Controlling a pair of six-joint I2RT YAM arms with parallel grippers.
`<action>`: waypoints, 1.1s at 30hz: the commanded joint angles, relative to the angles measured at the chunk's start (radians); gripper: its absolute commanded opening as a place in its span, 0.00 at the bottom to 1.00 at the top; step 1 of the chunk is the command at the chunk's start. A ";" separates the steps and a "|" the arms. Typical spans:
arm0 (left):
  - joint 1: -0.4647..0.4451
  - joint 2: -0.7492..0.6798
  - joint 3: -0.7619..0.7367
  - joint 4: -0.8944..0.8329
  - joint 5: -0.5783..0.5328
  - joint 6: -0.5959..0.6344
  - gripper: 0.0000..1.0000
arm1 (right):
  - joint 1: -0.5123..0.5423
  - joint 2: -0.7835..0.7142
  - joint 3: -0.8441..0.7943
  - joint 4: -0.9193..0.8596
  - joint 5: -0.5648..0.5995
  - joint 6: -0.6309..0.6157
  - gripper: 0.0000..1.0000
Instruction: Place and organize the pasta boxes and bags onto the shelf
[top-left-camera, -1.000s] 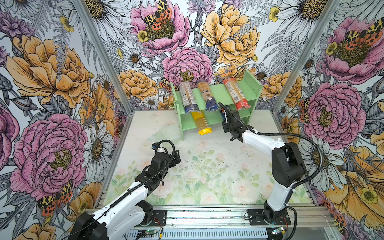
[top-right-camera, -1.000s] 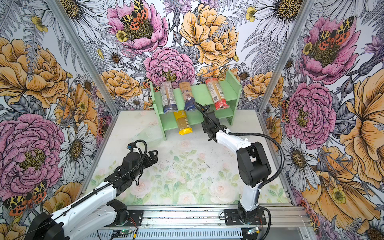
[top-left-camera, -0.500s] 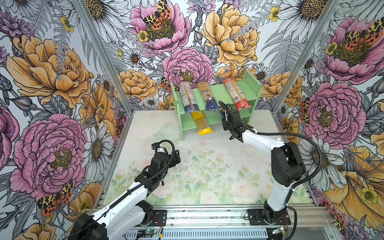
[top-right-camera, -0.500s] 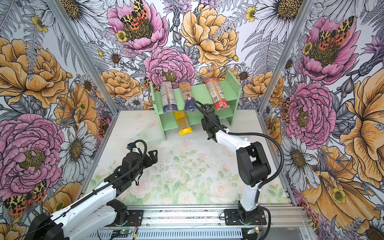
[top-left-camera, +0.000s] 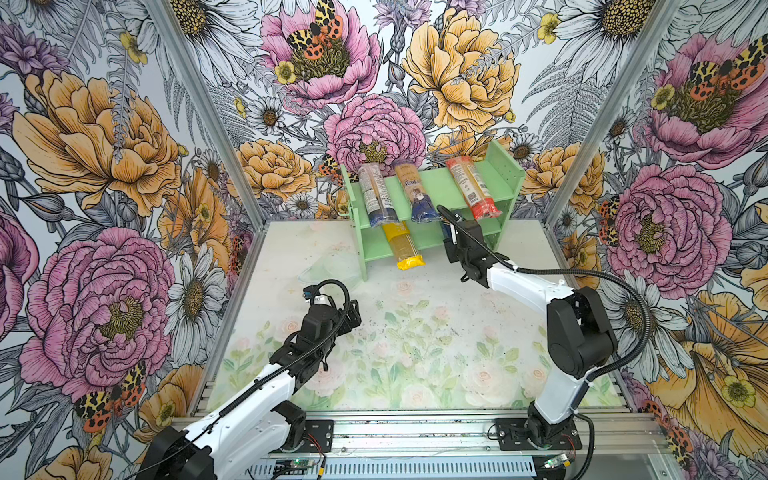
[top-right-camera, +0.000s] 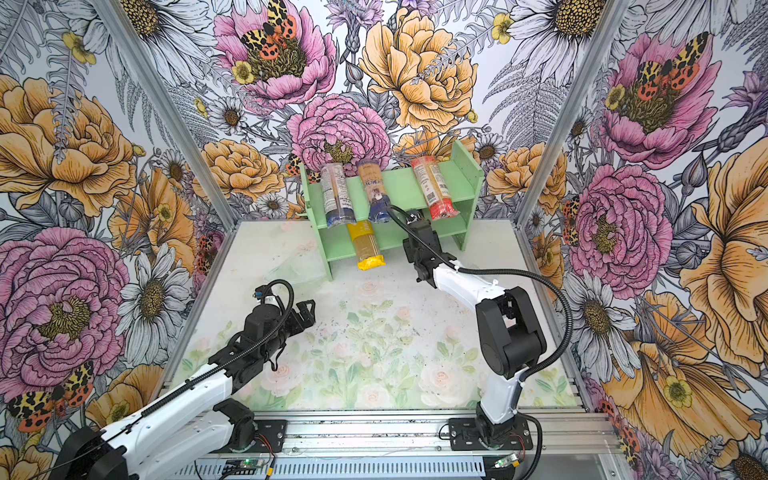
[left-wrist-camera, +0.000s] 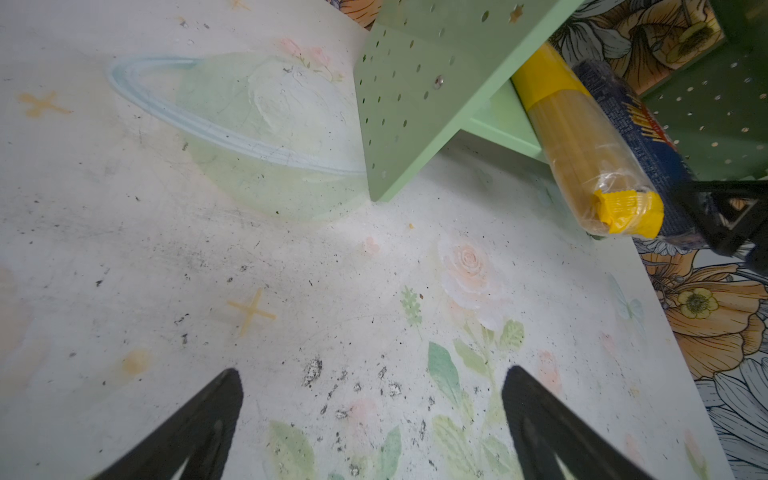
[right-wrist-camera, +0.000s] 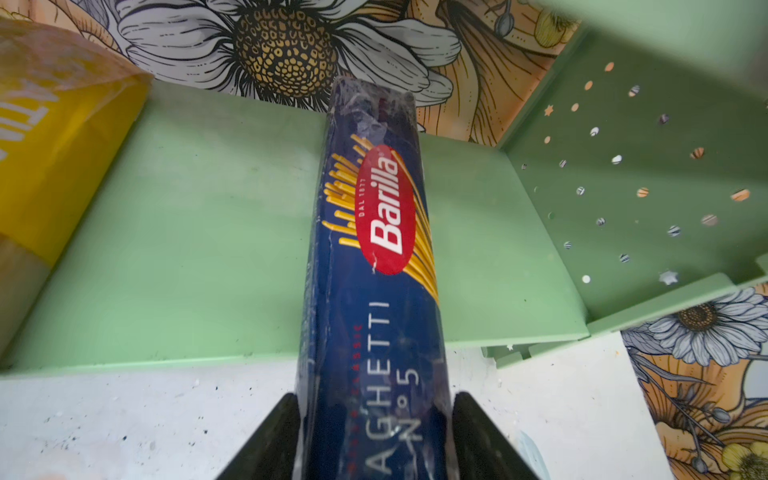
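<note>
In both top views, a mint-green shelf (top-left-camera: 434, 187) stands at the back of the desk (top-left-camera: 415, 332). Three long bags (top-left-camera: 417, 195) lie across its upper tier. On the lower tier lies a yellow bag (top-left-camera: 405, 245), its near end jutting past the front edge. The right fingers (top-left-camera: 449, 232) reach to the lower tier just beside that bag, and the arm hides what is between them. The left fingers (top-left-camera: 353, 313) hover over the middle of the desk, well apart from the shelf.

In the left wrist view, the left fingers are spread wide and empty above bare desk. Beyond them, a dark blue Barilla box (left-wrist-camera: 648, 141) lies just beside the yellow bag.

In the right wrist view, the box runs straight away from the right fingers, its long axis pointing into the shelf. Its far end rests on the lower tier, and its near end sticks out past the front edge, between the two fingers. They flank it closely, but it cannot be told whether they press it or merely stand beside it. The right arm is the nearer one. A clean release would probably need a straight pull back along the box.
</note>
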 joint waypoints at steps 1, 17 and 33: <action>0.010 -0.013 -0.005 0.014 0.020 0.007 0.99 | 0.003 -0.072 -0.042 0.038 -0.021 -0.037 0.61; 0.012 -0.058 0.038 -0.054 0.001 0.046 0.99 | -0.017 -0.322 -0.265 -0.010 -0.210 -0.119 0.62; 0.030 -0.047 0.133 -0.096 -0.009 0.143 0.99 | -0.253 -0.535 -0.409 -0.068 -0.458 -0.039 0.62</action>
